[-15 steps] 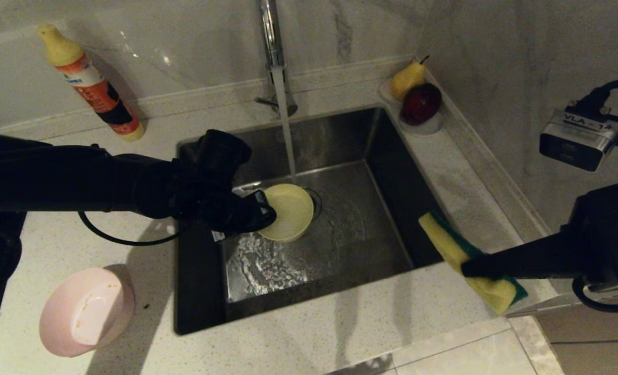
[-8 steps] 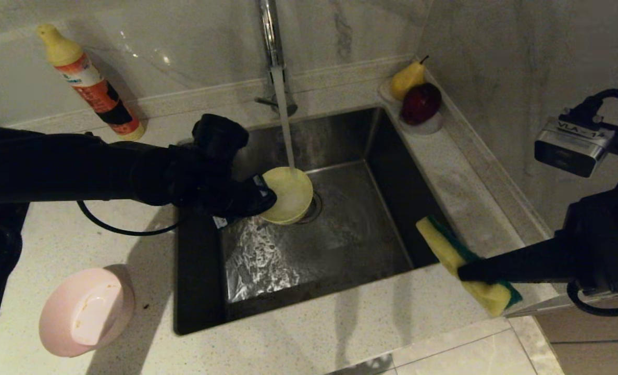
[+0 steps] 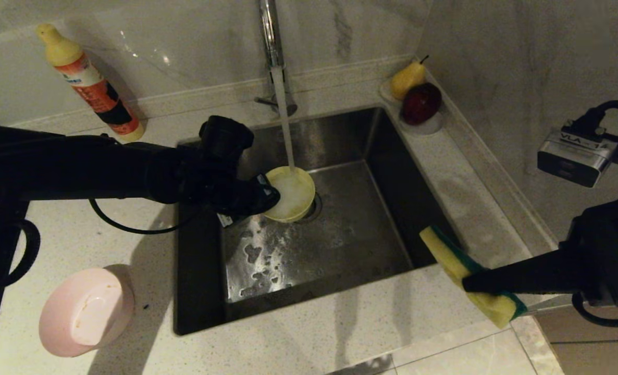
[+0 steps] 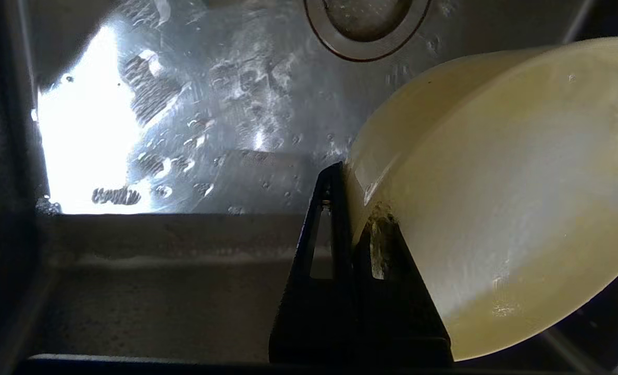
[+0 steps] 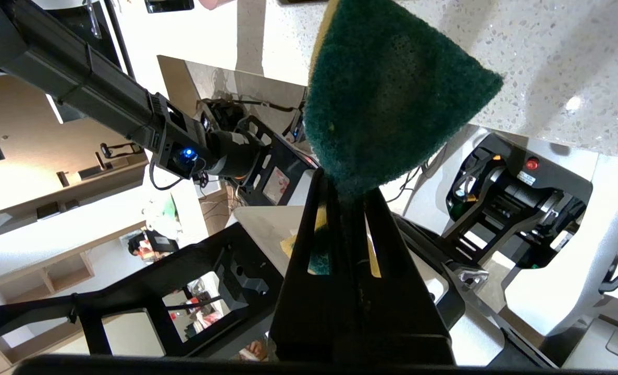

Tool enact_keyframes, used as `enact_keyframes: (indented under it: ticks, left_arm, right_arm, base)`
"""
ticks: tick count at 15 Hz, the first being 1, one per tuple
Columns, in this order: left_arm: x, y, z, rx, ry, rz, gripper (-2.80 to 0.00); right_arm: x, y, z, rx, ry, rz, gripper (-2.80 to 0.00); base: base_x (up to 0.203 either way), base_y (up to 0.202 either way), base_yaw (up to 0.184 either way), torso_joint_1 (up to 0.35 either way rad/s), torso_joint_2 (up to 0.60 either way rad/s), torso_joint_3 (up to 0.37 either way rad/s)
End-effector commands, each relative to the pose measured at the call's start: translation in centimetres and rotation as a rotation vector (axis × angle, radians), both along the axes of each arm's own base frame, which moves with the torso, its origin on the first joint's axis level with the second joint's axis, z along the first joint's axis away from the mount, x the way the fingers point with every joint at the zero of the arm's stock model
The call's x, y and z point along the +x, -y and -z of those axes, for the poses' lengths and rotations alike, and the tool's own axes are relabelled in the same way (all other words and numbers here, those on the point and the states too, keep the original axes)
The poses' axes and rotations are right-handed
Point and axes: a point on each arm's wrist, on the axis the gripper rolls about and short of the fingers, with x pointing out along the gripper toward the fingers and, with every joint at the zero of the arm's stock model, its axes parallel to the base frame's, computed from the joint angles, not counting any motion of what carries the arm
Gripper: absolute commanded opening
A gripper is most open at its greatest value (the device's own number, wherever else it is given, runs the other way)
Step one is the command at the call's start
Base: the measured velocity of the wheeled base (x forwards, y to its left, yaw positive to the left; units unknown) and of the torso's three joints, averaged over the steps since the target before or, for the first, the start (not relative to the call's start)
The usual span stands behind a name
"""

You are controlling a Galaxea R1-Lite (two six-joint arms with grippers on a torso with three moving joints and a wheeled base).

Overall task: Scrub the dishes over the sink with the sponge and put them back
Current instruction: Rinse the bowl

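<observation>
The left end effector [image 3: 267,200] pinches only the yellow bowl's [image 3: 291,194] wet rim under the tap (right end effector [image 3: 468,284] squeezes the sponge [image 3: 457,268] at the bench's right edge), so the bowl could slip into the sink [image 3: 371,229].

Sink [image 3: 392,208] sat centre of the countertop [image 3: 340,333], tap [image 3: 271,47] behind it at the back wall, drain strainer [image 4: 367,23] mid-basin. Left gripper [image 3: 267,197] was over the basin's left half, clamped on the rim of a bowl [image 3: 291,194] held tilted just above the strainer, under the tap's stream. Right gripper [image 3: 468,284] was at the sink's front right corner, pinching the sponge [image 3: 457,265] above the counter edge. Second bowl [image 3: 85,312] lay on the counter front left. Detergent bottle [image 3: 93,86] leaned back left. Fruit dish [image 3: 428,126] with pear [image 3: 407,78] and apple [image 3: 421,102] sat back right.
</observation>
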Motion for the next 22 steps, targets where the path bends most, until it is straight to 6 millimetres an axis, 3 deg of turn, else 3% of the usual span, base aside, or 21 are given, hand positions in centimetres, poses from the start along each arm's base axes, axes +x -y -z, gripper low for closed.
enact_keyframes:
  ticks: [1, 7, 15, 19, 22]
  left_arm:
    - [-0.4, -0.2, -0.2, 0.009, 0.003, -0.011, -2.80]
    - [-1.8, -1.9, -3.9, 0.362, 0.274, -0.215, -2.80]
    - [-3.7, -3.2, -5.8, 0.618, 0.599, -0.326, -2.80]
    - [-4.7, -3.6, -5.7, 0.712, 0.742, -0.337, -2.80]
    - [-5.8, -4.1, -6.8, 0.783, 0.975, -0.441, -2.80]
  right_arm:
    - [-0.1, 0.1, 0.0, 0.001, -0.004, -0.001, -2.80]
    - [0.1, -0.1, 0.0, -0.001, -0.009, -0.002, -2.80]
    - [0.0, 0.4, -0.2, 0.007, 0.004, 0.021, -2.80]
    - [0.6, 0.1, -0.2, 0.002, -0.001, 0.021, -2.80]
    - [1.0, -0.3, -0.2, 0.004, 0.002, 0.016, -2.80]
  base:
    - [0.000, 0.000, 0.000, 0.000, 0.00, 0.000]
    - [0.000, 0.000, 0.000, 0.000, 0.00, 0.000]
    - [0.000, 0.000, 0.000, 0.000, 0.00, 0.000]
    - [0.000, 0.000, 0.000, 0.000, 0.00, 0.000]
    - [0.000, 0.000, 0.000, 0.000, 0.00, 0.000]
